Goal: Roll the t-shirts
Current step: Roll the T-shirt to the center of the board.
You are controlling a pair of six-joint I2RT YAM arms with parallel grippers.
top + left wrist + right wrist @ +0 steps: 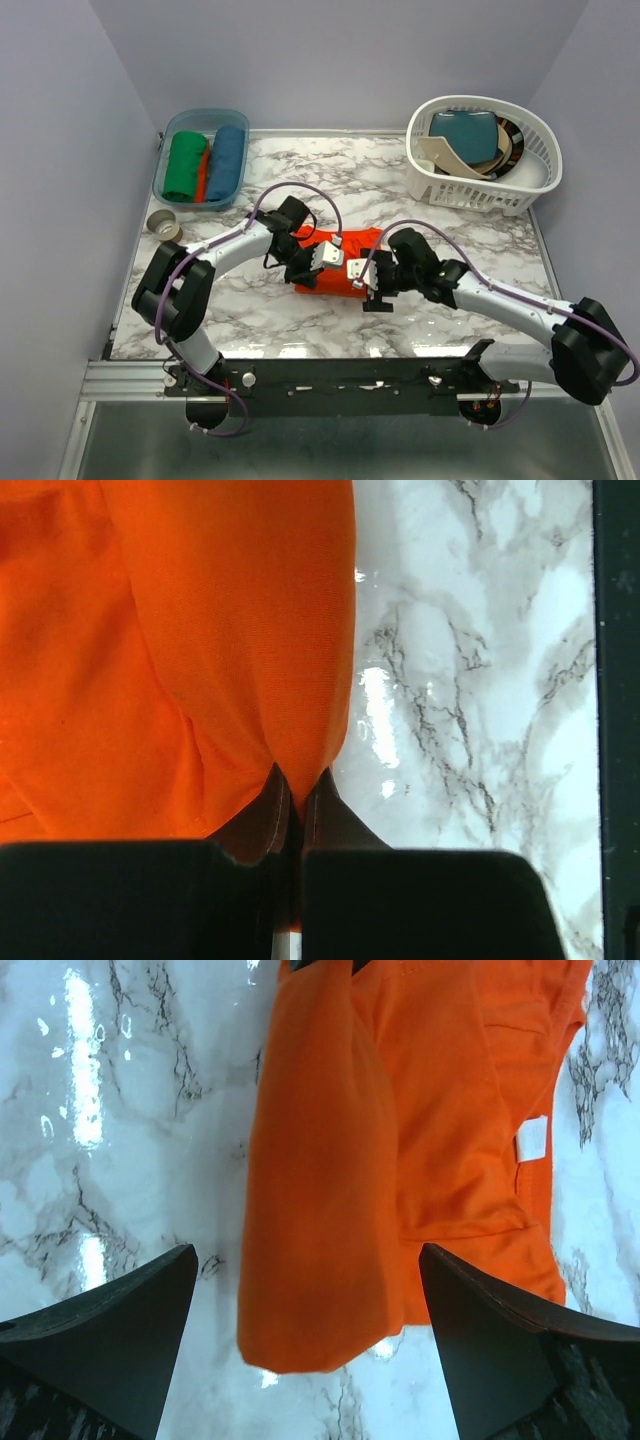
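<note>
The orange-red t-shirt (335,268) lies bunched on the marble table between my two grippers. My left gripper (307,262) is shut on a pinched fold of the shirt (240,660) at its left end. My right gripper (368,290) is open, its fingers (110,1330) spread either side of the shirt's near end (320,1250) without touching it. A small white neck label (532,1140) shows in the right wrist view. A rolled green shirt (184,166) and a rolled blue shirt (227,162) lie in the bin at the back left.
A clear blue bin (165,160) stands at the back left, with something red between the rolls. A white laundry basket (525,185) with what look like plates and bowls stands at the back right. A roll of tape (163,225) sits near the left edge.
</note>
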